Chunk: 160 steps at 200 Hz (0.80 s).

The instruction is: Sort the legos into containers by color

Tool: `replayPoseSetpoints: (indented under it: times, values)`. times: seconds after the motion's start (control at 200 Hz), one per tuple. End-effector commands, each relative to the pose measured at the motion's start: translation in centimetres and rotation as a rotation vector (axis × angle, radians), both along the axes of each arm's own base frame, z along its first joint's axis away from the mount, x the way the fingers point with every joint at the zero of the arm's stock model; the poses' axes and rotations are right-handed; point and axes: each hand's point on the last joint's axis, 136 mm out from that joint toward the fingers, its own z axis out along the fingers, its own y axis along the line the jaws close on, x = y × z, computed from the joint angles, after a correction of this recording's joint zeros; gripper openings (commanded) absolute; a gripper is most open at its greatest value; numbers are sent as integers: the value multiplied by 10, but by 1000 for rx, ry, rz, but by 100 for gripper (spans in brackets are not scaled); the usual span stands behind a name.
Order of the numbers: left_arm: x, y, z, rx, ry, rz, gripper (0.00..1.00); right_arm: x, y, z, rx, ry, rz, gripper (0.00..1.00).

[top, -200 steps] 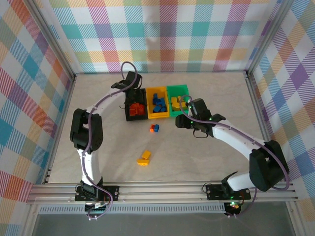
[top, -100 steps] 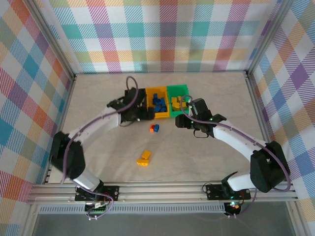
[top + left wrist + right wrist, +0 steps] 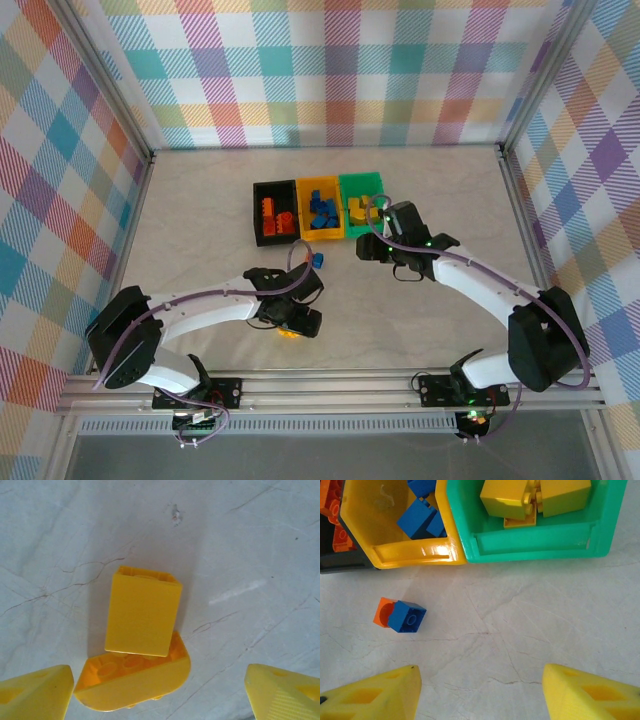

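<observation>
a smooth-faced yellow brick point(image 3: 143, 611) lies loose on the table point(image 3: 200, 230) near its front edge. it touches and partly overlaps a second yellow brick point(image 3: 135, 680), which has a rounded end and is tipped on its side. further back, just in front of the bins, a blue brick point(image 3: 407, 616) sits pressed against an orange brick point(image 3: 382, 611). neither pair has shifted over the last second.

behind them the three joined bins stand in a row. the black bin point(image 3: 274, 212) holds red-orange pieces, the yellow bin point(image 3: 320, 208) holds blue ones, and the green bin point(image 3: 362, 200) holds yellow ones.

the left gripper point(image 3: 297, 322) is what has changed. a second ago it was up at the black bin, and half a second ago it was swinging across the front of the row. now it hangs low over the two yellow bricks, covering most of them in the top view. from its wrist camera its fingers point(image 3: 35, 690) are spread wide, one at each lower corner. the bricks lie between them, and neither finger visibly touches plastic.

the right gripper point(image 3: 480, 692) has barely moved. it hovers over bare table just in front of the green and yellow bins, with the blue and orange pair off to one side. its yellow fingers are spread apart and hold nothing.
</observation>
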Motion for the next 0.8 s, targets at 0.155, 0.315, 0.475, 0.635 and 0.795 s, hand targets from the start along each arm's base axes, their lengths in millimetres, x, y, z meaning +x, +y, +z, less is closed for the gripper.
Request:
replayPoseSetpoints:
  times: [0.155,0.315,0.475,0.635,0.795]
  values:
    - [19,-1,-15,59,-58,29,68,-5,-1,3,9,-7,-2,65]
    - [31,-5,-18,73,-70,29,58,-7,-3,4,9,-13,-2,65]
    - [35,-11,-19,72,-67,20,40,-8,-6,4,4,-16,-9,65]
    - [36,-14,-16,54,-67,23,23,-4,-17,6,-17,-30,-44,65]
    - [39,-18,-10,45,-79,26,16,28,-38,13,41,-18,-122,66]
